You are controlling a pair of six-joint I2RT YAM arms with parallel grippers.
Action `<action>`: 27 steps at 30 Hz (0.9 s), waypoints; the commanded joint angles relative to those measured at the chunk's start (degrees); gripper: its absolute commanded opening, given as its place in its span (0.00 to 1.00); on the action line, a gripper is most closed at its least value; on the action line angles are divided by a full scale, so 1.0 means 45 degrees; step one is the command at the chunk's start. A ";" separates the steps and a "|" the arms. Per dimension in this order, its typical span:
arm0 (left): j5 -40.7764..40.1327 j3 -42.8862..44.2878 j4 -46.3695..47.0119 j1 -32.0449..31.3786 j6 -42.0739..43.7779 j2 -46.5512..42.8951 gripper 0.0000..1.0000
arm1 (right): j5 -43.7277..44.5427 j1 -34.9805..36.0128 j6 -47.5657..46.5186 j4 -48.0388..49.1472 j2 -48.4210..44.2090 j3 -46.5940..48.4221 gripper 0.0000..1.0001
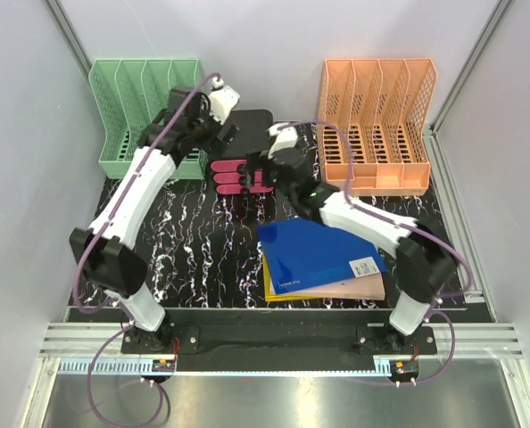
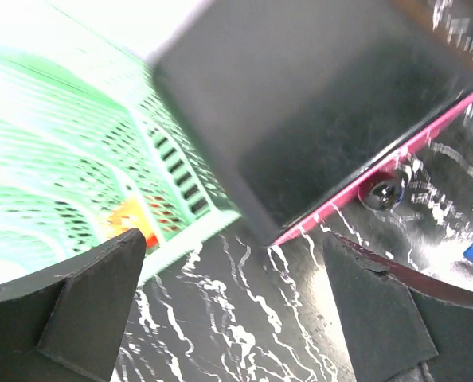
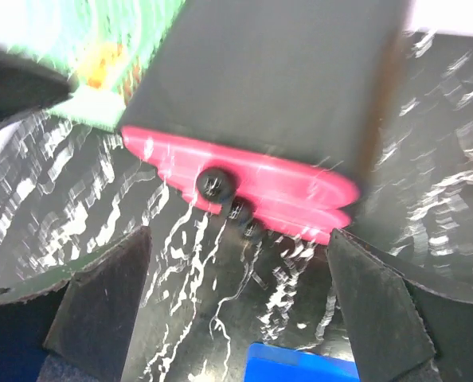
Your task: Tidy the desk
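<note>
Left gripper [image 2: 236, 306] — jaws apart, green file rack [image 2: 61, 143] ahead-left. Right gripper [image 3: 236, 310] — jaws apart, pink-footed black stand [image 3: 252, 171] just ahead, desk [image 3: 61, 175] beneath.

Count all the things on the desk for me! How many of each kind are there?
File racks: 2, the green rack and the orange rack
Black and pink holder: 1
Folders in the pile: 3, the blue folder, the yellow folder and the pale pink folder
Small orange-red item in the green rack: 1
Total on the desk: 7
</note>
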 commanded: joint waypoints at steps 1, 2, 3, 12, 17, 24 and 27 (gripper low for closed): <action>0.0126 0.1170 -0.0379 0.0093 -0.0935 -0.1512 0.99 | 0.0578 -0.1493 0.0234 -0.2906 -0.1733 0.0890 1.00; 0.0458 0.1210 -0.0728 0.0074 -0.1171 -0.1611 0.99 | 0.0617 -0.2252 0.0371 -0.3433 -0.1850 0.1124 1.00; 0.1003 0.1268 -0.0983 0.0073 -0.1405 -0.1670 0.99 | 0.0617 -0.2685 0.0527 -0.4367 -0.1832 0.1532 0.99; 0.4131 -0.2574 -0.2099 -0.0549 -0.2268 -0.2335 0.99 | 0.0440 -0.5284 0.0021 -0.7187 0.0022 0.3721 0.97; 0.4504 -0.4062 -0.1943 -0.1195 -0.2189 -0.1906 0.99 | -0.0397 -0.5619 0.0469 -0.7189 0.1253 0.4444 0.84; 0.4289 -0.4551 -0.1221 -0.1431 -0.1955 -0.0930 0.99 | -0.0457 -0.5735 0.0256 -0.7442 0.3576 0.6202 0.78; 0.4096 -0.4844 -0.0597 -0.1450 -0.1818 -0.0442 0.99 | -0.0379 -0.5931 0.0177 -0.7521 0.4514 0.6945 0.76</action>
